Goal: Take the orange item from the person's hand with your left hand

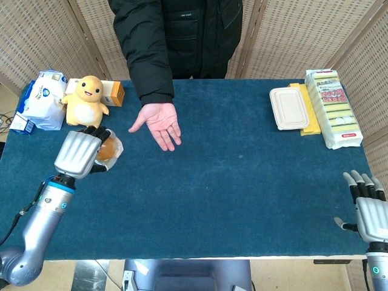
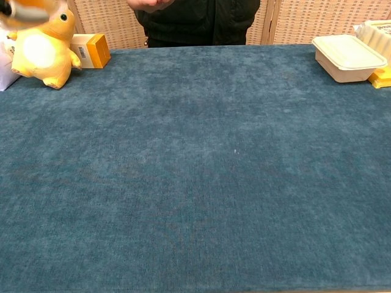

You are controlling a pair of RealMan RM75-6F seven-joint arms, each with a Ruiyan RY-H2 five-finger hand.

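My left hand [image 1: 80, 153] grips the orange item [image 1: 108, 149], a round orange thing in clear wrap, above the left part of the blue table [image 1: 242, 182]. In the chest view only a blurred bit of that hand and the orange item [image 2: 27, 7] shows at the top left corner. The person's hand [image 1: 157, 121] lies palm up and empty over the table, to the right of my left hand. My right hand [image 1: 365, 205] hangs open at the table's front right corner, holding nothing.
A yellow plush toy [image 1: 86, 102], an orange box [image 1: 111, 92] and a white-blue bag [image 1: 42, 100] stand at the back left. A white lidded container [image 1: 289, 108] and a pack of yellow sponges [image 1: 332, 107] lie at the back right.
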